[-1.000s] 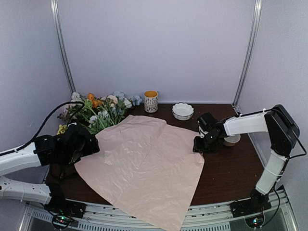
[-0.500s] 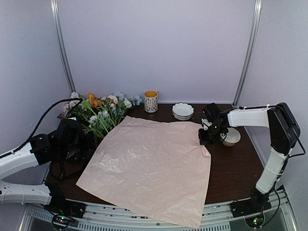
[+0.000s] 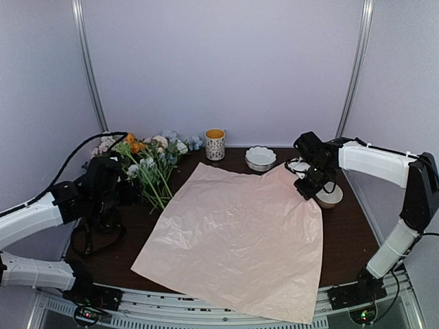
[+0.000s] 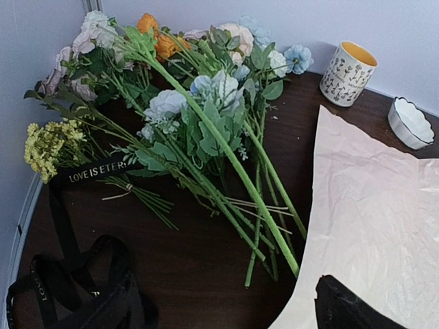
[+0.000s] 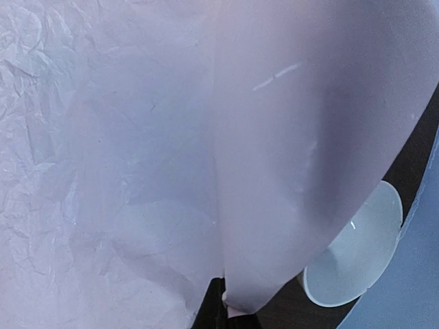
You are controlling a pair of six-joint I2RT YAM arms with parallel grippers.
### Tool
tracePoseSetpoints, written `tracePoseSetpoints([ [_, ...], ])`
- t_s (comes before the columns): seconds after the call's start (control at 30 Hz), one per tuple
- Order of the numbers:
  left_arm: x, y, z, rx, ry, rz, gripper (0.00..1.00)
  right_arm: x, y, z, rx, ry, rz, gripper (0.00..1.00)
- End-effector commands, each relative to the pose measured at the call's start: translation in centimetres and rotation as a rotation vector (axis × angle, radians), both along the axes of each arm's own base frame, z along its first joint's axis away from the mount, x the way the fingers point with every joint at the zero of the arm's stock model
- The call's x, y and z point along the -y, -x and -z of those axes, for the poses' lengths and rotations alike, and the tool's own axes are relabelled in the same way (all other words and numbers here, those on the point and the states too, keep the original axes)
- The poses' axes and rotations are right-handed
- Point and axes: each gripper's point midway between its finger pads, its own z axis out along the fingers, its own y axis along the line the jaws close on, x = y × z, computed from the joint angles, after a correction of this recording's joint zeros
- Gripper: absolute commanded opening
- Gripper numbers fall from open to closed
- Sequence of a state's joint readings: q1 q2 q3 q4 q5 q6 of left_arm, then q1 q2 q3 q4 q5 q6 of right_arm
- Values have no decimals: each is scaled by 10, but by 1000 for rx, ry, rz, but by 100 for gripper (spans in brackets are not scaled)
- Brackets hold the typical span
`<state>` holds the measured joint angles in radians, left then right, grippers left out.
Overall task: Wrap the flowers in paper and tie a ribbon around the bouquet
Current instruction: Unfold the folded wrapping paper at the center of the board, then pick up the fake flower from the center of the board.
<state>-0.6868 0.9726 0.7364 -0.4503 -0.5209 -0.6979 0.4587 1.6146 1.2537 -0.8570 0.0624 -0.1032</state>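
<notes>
The right gripper (image 3: pixel 310 185), pinching the paper (image 3: pixel 240 240) at its 2 o'clock corner, has dragged it toward 3 o'clock with that corner lifted. The flowers (image 3: pixel 147 168) at 10 o'clock now lie uncovered, ready for placing. The left gripper (image 3: pixel 113 195) is wide open.

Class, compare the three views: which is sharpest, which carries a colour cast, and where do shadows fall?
Left wrist: sharpest and evenly lit, with the flowers crisp and the lettering on the ribbon readable. Right wrist: the paper fills nearly the whole frame with a lilac cast, and a darker shaded fold runs down its middle. Top external: soft even light, no glare, shadows faint.
</notes>
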Motion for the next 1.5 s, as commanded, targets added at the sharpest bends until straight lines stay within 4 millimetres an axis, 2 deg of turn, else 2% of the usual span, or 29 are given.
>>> tracePoseSetpoints([
  [0.0,12,-18,-19,36,48,40,91,6,-12,-21,79,189,-154,0],
  [0.27,13,-32,-7,1,68,38,90,3,-48,-8,121,313,-208,0],
  [0.47,13,-46,2,-35,81,27,89,-4,-59,0,106,315,-208,2],
  [0.5,12,-50,4,-43,89,21,88,-2,-61,-1,120,325,-193,9],
  [0.6,6,-63,5,-58,112,-9,87,7,-71,-13,180,370,-122,45],
  [0.67,4,-71,7,-69,115,-26,87,10,-76,-26,217,374,-79,58],
  [0.77,1,-82,12,-83,127,-57,87,14,-80,-58,299,341,10,69],
  [0.87,-2,-96,22,-114,179,-91,87,17,-73,-93,387,230,122,74],
  [0.97,-7,-110,36,-168,215,-123,86,0,-57,-104,406,54,139,74],
  [1.07,0,-126,46,-185,214,-119,83,-21,-41,-99,381,-74,102,75],
  [1.23,13,-150,64,-222,212,-101,77,-27,-27,-80,318,-85,112,75],
  [1.33,17,-160,78,-252,197,-102,64,-24,-24,-69,296,-47,123,74],
  [1.43,13,-161,93,-289,177,-130,45,-23,-22,-63,278,-18,121,74],
  [1.47,12,-159,98,-298,175,-137,42,-24,-22,-64,280,-13,121,74],
])
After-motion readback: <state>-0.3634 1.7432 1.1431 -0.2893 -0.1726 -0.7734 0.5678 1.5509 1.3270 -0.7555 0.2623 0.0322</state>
